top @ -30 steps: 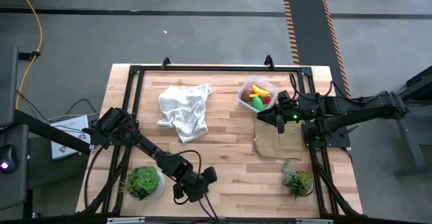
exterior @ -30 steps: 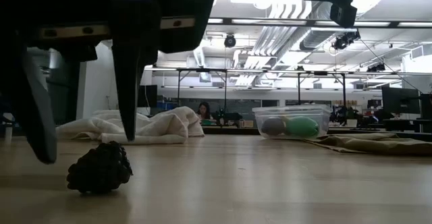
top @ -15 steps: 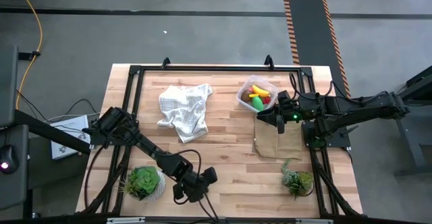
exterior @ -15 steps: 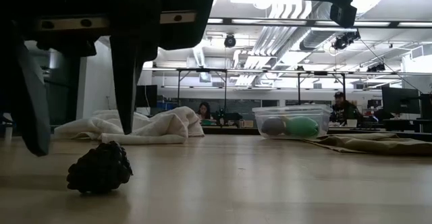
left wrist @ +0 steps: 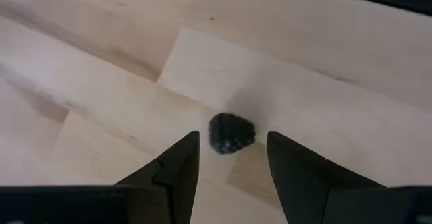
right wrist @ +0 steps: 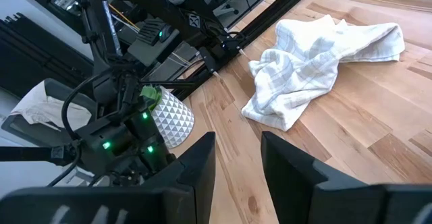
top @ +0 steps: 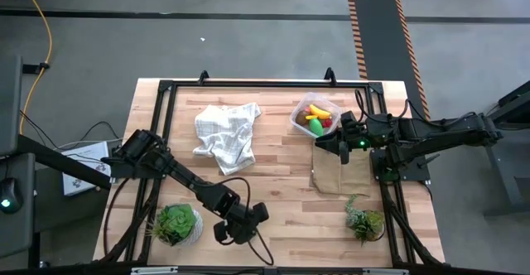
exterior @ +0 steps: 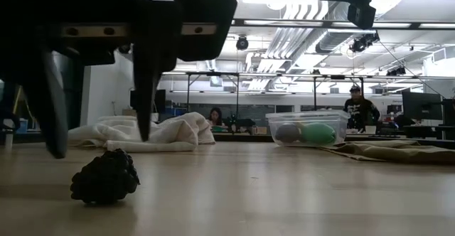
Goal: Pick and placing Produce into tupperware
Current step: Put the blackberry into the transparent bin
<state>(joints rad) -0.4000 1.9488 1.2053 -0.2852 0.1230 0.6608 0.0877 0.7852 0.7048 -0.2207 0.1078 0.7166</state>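
Produce in the tupperware, one berry left out
The tupperware (top: 314,116) holds banana (top: 318,111), green oval (top: 315,127) and red piece; left claw (left wrist: 231,158) hangs parted, empty, above the dark berry (left wrist: 231,133) on the desk (top: 281,171); right claw (right wrist: 236,158) empty, parted, beside the tupperware.

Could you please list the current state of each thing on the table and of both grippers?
dark berry: loose on the table, unheld.
left gripper: open, hovering over the berry.
right gripper: open, empty, beside the tupperware.
tupperware: upright, lidless, holding produce.
checked cloth: crumpled.
brown cloth: lying flat.
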